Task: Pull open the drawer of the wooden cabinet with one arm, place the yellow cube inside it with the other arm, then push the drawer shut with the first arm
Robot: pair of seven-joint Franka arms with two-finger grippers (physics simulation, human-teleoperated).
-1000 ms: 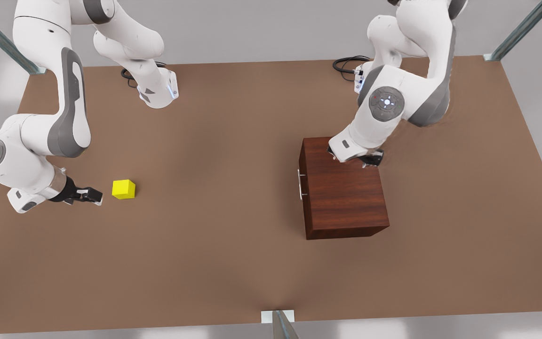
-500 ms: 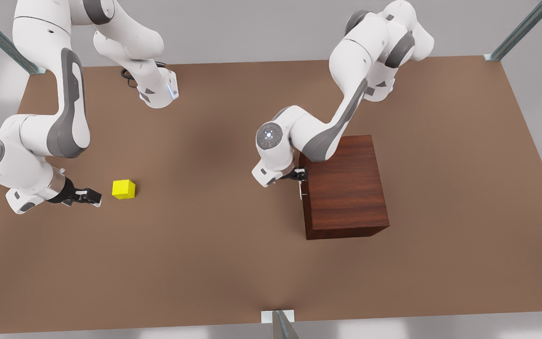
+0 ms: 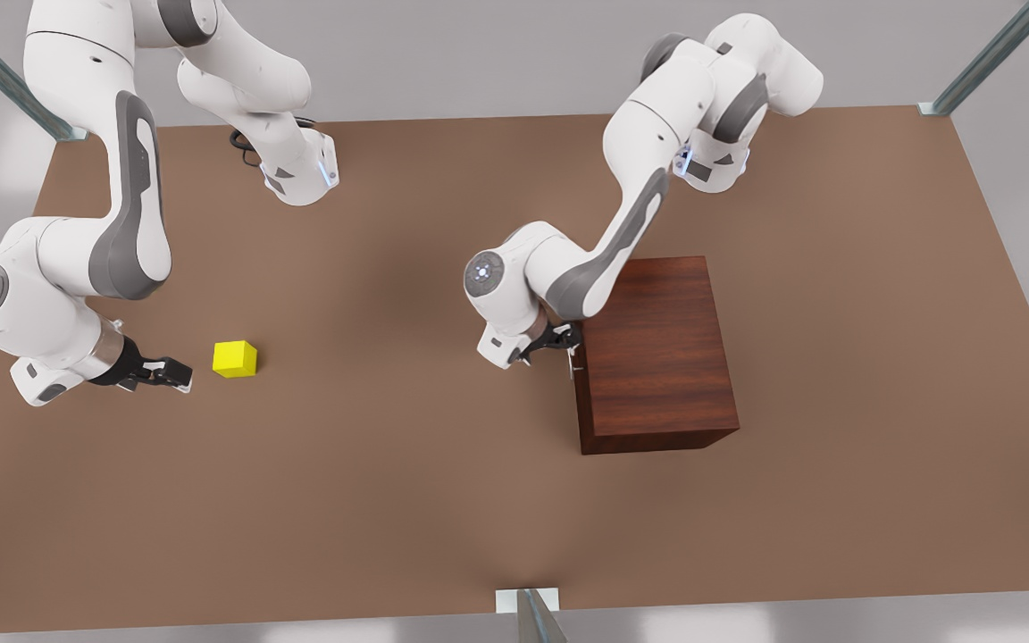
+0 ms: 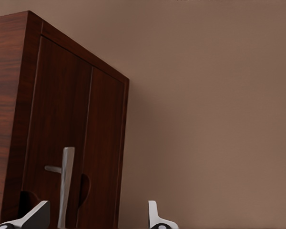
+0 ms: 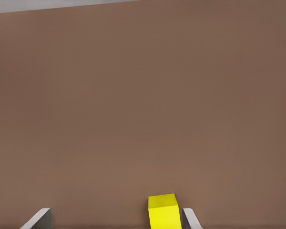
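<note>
The wooden cabinet (image 3: 657, 353) stands right of centre in the front view, its drawer (image 4: 76, 143) shut. The silver handle (image 3: 573, 357) faces the front view's left. My left gripper (image 3: 564, 339) is low at the cabinet's front, right by the handle. In the left wrist view it (image 4: 95, 219) is open and the handle (image 4: 66, 181) stands between its fingers, close to one of them. The yellow cube (image 3: 235, 358) rests on the table at the front view's left. My right gripper (image 3: 177, 373) is open, just short of the cube (image 5: 163, 210), which lies near one fingertip (image 5: 188, 217).
The brown table (image 3: 389, 464) has broad bare room between the cube and the cabinet and along the near edge. Both arm bases (image 3: 300, 174) stand at the far edge with black cables. Metal frame posts (image 3: 532, 616) mark the table's edges.
The left arm swung from above the cabinet's far end down to its handle side, then settled slightly closer to the handle. The right gripper and the cube have barely moved.
</note>
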